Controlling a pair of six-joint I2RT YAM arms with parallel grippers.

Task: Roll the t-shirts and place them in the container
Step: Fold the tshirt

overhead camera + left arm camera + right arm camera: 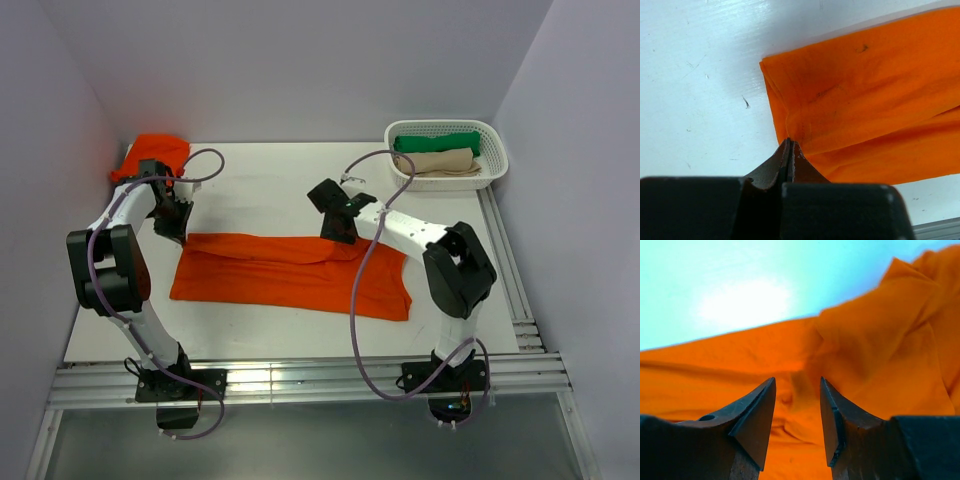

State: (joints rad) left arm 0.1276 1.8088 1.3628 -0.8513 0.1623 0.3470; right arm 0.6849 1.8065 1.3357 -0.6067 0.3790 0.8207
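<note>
Top external view: a bright orange cloth t-shirt (290, 275), folded into a long band, is laid flat across the middle of the white table (260, 185), running from left to right. The left gripper (172, 228) is parked at the band's upper-left corner, and in the left wrist view its fingers (789, 165) are seen pressed together right at the cloth's folded edge (790, 125); whether any fabric is actually pinched can't be told, it's too tight to see. The right gripper (340, 232) is set over the band's far edge near the middle, and the right wrist view shows its jaws standing apart with rumpled orange cloth (805, 405) visible in the gap, nothing clamped. A second crumpled orange t-shirt (152, 152) is bunched in the far-left corner. Rolled green and beige cloths (437, 152) are tucked in a white plastic mesh basket (495, 160) at the far right.
</note>
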